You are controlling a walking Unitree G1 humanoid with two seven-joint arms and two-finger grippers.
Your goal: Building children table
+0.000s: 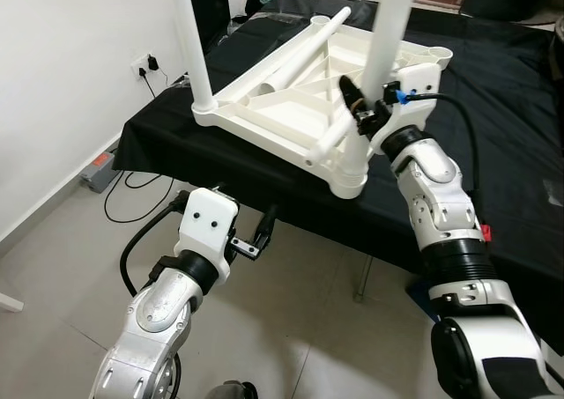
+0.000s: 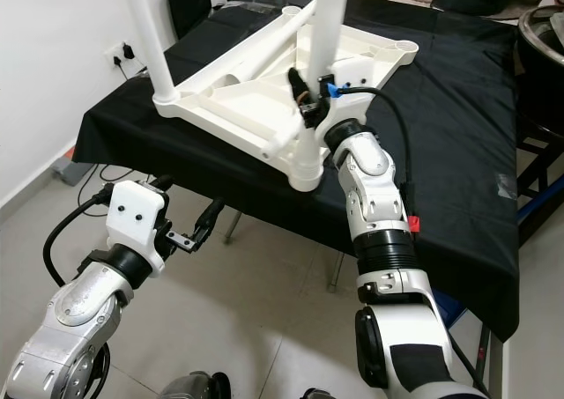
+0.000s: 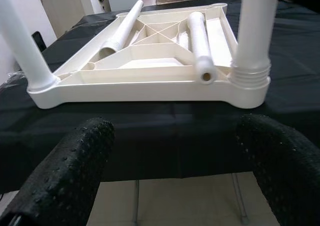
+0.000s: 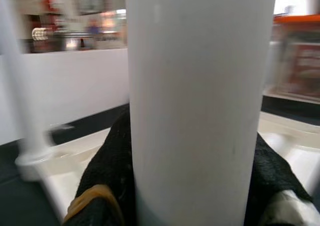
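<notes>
Seating the upright leg squarely is best done while it is clamped by the right gripper, the left gripper being held open and empty below the tabletop.

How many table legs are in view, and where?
4: one upright in the near-left corner, one upright in the right gripper, two lying loose on the upturned tabletop.

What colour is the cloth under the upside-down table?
Black. The cloth under the white table top shows best in the left eye view.
</notes>
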